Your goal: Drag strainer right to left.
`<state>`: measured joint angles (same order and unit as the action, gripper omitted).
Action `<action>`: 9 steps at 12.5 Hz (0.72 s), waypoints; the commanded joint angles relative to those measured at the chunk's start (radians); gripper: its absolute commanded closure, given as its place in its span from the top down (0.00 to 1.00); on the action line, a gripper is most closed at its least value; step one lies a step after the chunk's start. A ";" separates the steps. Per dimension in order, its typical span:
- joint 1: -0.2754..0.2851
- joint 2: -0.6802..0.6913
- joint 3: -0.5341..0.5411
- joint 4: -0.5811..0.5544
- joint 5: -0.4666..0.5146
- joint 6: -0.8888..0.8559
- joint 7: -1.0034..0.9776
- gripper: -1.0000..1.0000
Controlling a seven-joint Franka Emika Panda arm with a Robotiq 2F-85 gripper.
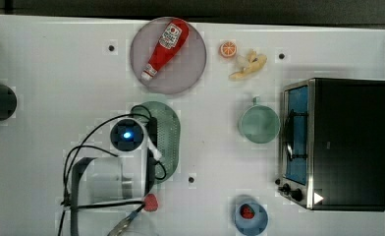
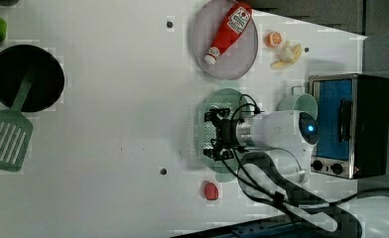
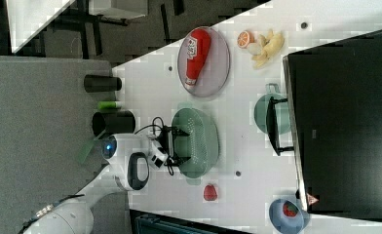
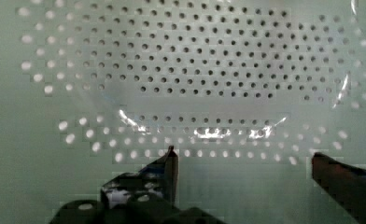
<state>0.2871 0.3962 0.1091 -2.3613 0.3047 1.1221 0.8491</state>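
The pale mint-green oblong strainer (image 1: 170,129) lies mid-table, just below the grey plate in the top view. Its dotted basin (image 4: 195,60) spreads across the wrist view. The same strainer (image 2: 223,97) (image 3: 201,141) appears under the arm in both side views. My gripper (image 1: 153,140) (image 2: 213,135) (image 3: 177,144) hangs low over the strainer's edge on the top view's left. It is open (image 4: 244,156): two dark fingertips (image 4: 171,161) stand wide apart over the basin's near wall with nothing between them. The round mint-green mug (image 1: 258,124) stands apart on the top view's right.
A grey plate (image 1: 190,66) carries a ketchup bottle (image 1: 165,46). A toaster oven (image 1: 338,142) stands on the top view's right beside the mug. An orange slice (image 1: 228,49), a banana (image 1: 249,66), a blue bowl (image 1: 239,222), a strawberry (image 1: 151,202), a black pan (image 2: 26,77) and a green spatula (image 2: 6,141) lie around.
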 commanded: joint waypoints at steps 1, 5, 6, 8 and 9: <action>0.076 0.042 0.015 0.083 0.028 -0.019 0.109 1.00; 0.148 0.098 0.015 0.174 0.028 -0.022 0.216 1.00; 0.163 0.113 0.015 0.196 0.028 -0.025 0.222 1.00; 0.192 0.146 0.015 0.237 0.029 -0.027 0.223 1.00; 0.206 0.160 0.015 0.254 0.029 -0.027 0.223 1.00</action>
<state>0.4617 0.5498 0.1282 -2.1367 0.3350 1.1094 1.0205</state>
